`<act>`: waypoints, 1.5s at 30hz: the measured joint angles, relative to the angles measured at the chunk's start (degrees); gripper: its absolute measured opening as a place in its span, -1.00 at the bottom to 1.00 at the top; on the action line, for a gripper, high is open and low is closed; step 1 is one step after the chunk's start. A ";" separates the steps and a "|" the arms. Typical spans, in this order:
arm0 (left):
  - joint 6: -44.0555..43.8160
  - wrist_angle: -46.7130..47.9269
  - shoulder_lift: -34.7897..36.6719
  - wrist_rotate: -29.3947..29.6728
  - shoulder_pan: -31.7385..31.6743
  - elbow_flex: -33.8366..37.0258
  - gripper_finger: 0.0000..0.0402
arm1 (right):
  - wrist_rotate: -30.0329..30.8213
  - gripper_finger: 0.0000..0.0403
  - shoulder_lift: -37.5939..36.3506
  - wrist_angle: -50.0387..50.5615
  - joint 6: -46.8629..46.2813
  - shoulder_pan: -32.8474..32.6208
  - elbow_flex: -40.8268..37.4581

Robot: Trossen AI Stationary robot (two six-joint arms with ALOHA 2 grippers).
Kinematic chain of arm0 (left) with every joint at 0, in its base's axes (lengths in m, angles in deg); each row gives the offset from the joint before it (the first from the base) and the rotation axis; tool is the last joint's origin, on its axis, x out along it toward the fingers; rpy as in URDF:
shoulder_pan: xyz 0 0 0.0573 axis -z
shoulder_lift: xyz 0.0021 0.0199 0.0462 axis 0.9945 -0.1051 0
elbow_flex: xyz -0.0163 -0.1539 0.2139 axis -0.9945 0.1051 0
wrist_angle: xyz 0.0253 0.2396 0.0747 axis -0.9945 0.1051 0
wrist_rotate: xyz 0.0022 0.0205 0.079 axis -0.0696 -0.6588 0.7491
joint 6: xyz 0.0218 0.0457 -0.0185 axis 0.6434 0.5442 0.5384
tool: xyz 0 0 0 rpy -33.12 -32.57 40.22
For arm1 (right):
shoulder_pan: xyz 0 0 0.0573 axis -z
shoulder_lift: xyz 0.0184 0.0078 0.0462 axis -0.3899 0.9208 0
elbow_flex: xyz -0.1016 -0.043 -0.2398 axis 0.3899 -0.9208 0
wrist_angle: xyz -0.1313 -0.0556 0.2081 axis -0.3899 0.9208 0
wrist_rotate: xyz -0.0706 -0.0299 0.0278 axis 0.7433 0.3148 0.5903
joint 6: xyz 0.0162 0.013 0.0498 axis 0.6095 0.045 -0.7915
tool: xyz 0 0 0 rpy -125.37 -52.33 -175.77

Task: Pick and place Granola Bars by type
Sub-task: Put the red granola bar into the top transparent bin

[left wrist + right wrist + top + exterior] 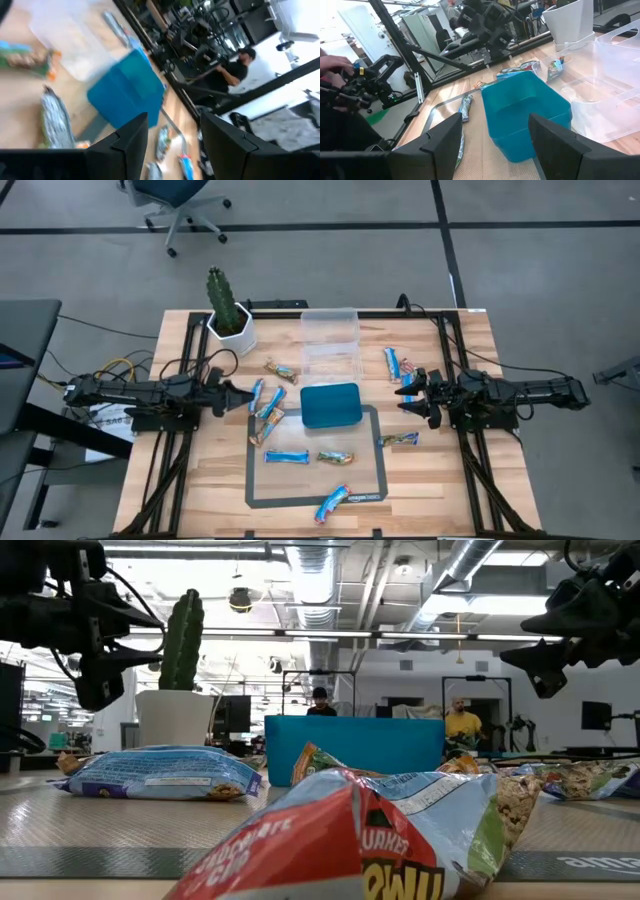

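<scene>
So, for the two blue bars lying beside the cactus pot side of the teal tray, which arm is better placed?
The left one, probably. The left gripper is open just beside those blue bars, while the right gripper is across the teal tray, nearer the bars on its own side.

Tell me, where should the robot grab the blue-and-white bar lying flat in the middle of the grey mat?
Probably across the middle of the flat blue-and-white wrapped bar, from straight above. It lies lengthwise left to right with bare grey mat on both long sides, so fingers could close across its narrow width. The open left gripper is nearer.
</scene>
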 joint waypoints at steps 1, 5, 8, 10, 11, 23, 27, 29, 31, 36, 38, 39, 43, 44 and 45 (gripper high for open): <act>0.86 2.03 -0.75 1.19 0.00 -0.87 -0.13 | 0.00 0.10 -0.02 0.00 0.00 -0.01 0.00; -0.54 11.15 -6.60 7.34 0.00 -6.50 -0.13 | 0.00 0.10 -0.01 0.00 0.00 0.01 -0.01; 0.71 15.85 -13.16 10.75 -0.14 -12.42 -0.13 | 0.00 0.10 -0.01 -0.02 0.00 0.01 0.00; 3.62 18.61 -18.56 12.24 -0.62 -16.30 -0.13 | 0.00 0.10 0.00 -0.02 0.00 0.01 0.00; 4.27 19.84 -21.73 12.68 -0.99 -18.43 -0.13 | 0.00 0.10 -0.02 0.00 0.00 -0.01 0.00; 3.95 39.63 -55.92 8.20 -4.61 -39.43 -0.13 | 0.00 0.10 0.00 0.00 0.00 0.00 0.00; 3.92 43.24 -63.11 8.51 -6.17 -42.60 -0.14 | 0.00 0.10 -0.01 0.00 0.00 -0.01 -0.01; 3.88 44.69 -65.75 8.51 -6.88 -43.36 -0.14 | 0.00 0.10 0.00 0.00 0.00 0.00 -0.01; 3.89 45.09 -67.62 8.54 -7.53 -43.61 -0.13 | 0.00 0.10 0.00 0.00 0.00 -0.01 -0.02; 3.44 46.22 -70.19 9.01 -9.41 -43.63 -0.13 | 0.00 0.10 0.00 0.00 0.00 0.00 0.00; 3.42 46.17 -70.48 8.91 -9.96 -43.63 -0.13 | -0.02 0.10 -0.02 0.00 0.00 -0.01 -0.02; 3.61 46.16 -70.45 8.84 -10.11 -43.66 -0.13 | -0.02 0.10 0.00 0.00 0.00 0.01 0.00; 5.18 46.57 -70.44 8.90 -10.92 -43.66 -0.13 | -0.02 0.10 -0.01 0.00 0.00 0.00 -0.02; 5.18 47.17 -70.44 8.68 -11.24 -43.66 -0.13 | -0.02 0.10 -0.01 0.00 0.00 -0.01 -0.01; 5.24 47.54 -70.46 8.07 -11.53 -43.64 -0.12 | -0.02 0.10 -0.02 0.00 0.00 0.00 -0.01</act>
